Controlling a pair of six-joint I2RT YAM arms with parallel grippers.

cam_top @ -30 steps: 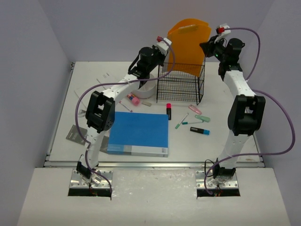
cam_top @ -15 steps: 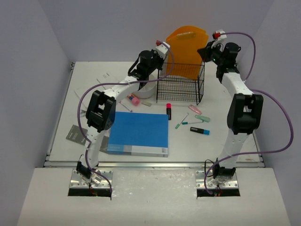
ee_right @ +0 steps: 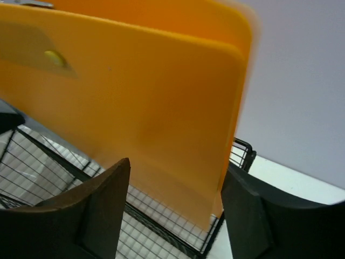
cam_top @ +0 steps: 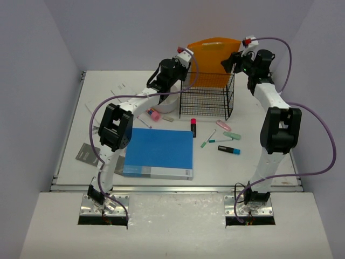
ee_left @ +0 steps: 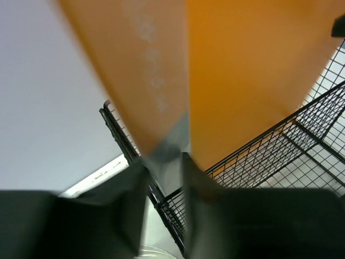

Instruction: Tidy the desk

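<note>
An orange plastic folder (cam_top: pixel 211 62) stands upright with its lower edge inside the black wire basket (cam_top: pixel 207 102) at the back of the white desk (cam_top: pixel 215 162). My left gripper (ee_left: pixel 164 159) is at the folder's left edge. Its fingers stand apart, and the blurred folder (ee_left: pixel 242 70) is just above them, not pinched. My right gripper (ee_right: pixel 175 167) is open wide at the folder's right edge. The folder (ee_right: pixel 135 97) passes between its fingers without touching either. The basket's rim (ee_right: pixel 161 216) shows below.
A blue binder (cam_top: pixel 159 152) lies at the front centre. A white round tub (cam_top: pixel 168 102) and a pink eraser (cam_top: pixel 152 113) sit left of the basket. Several markers and pens (cam_top: pixel 221 137) are scattered in front of it. A dark card (cam_top: pixel 85 154) and papers (cam_top: pixel 108 97) lie at the left.
Both grippers have opened off the orange folder. The folder has dropped lower into the wire basket, and both arms have come down slightly.
</note>
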